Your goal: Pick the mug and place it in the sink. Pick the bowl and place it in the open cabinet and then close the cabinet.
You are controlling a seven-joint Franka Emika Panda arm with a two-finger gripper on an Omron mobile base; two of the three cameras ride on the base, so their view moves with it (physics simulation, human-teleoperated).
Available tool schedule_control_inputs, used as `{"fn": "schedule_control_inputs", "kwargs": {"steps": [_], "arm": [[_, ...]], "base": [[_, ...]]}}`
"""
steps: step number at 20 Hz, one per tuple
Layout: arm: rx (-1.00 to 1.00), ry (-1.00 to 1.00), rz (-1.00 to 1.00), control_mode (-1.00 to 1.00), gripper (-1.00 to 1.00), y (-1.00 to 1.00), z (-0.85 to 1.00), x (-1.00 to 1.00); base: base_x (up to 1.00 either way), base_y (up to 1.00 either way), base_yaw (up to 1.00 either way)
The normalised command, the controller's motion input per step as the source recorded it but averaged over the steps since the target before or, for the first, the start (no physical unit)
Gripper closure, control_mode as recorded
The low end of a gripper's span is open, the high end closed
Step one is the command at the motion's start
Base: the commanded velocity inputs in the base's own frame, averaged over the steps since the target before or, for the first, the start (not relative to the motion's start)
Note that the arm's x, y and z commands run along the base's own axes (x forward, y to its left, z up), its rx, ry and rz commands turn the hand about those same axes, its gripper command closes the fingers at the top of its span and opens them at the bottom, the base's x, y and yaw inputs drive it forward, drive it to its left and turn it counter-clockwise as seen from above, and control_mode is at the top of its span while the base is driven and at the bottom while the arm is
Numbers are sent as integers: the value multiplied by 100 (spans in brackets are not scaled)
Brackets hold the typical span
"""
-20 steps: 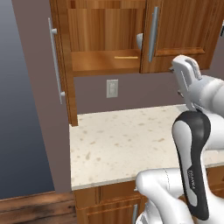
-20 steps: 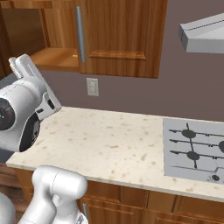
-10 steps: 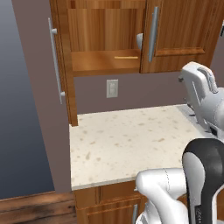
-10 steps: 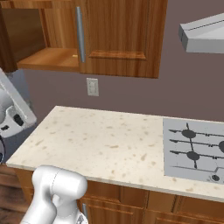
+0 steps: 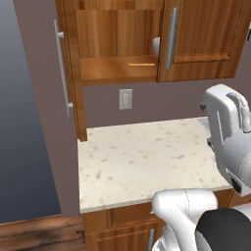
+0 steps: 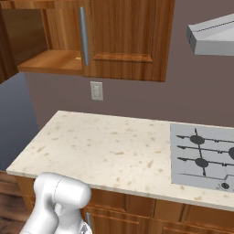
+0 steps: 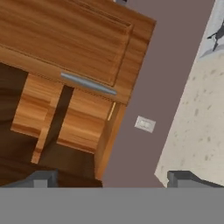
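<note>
The cabinet (image 5: 117,68) hangs above the counter with its left door (image 5: 44,73) swung wide and its right door (image 5: 201,39) shut. Its wooden shelf (image 6: 50,61) has a thin yellow strip on it. A small pale rounded shape (image 5: 156,45) peeks past the shut door's edge; I cannot tell what it is. My gripper (image 7: 113,179) is open, its two fingertips (image 7: 41,177) far apart with nothing between them, and it faces the cabinet (image 7: 74,113) from a distance. My white arm (image 5: 230,142) stands at the right of the left base view. The mug, the bowl and the sink are out of view.
A speckled cream counter (image 5: 137,157) (image 6: 105,146) runs under the cabinet. A wall outlet (image 5: 125,98) (image 6: 96,90) sits on the back wall. A grey cooktop (image 6: 203,157) lies at the counter's right end under a steel hood (image 6: 215,39). The open door's bar handle (image 5: 61,73) juts out.
My arm has swung rightward in the left base view and gone off the left edge of the right base view. The jaws have stayed wide. Cabinet and counter are unchanged.
</note>
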Motion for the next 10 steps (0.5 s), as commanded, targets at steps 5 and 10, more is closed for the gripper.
{"fn": "schedule_control_inputs", "kwargs": {"steps": [5, 10], "arm": [[9, 0, 0, -100, -100, 67, -1, -30], [7, 0, 0, -100, -100, 73, 0, -8]], "base": [[0, 0, 0], [0, 0, 0]]}}
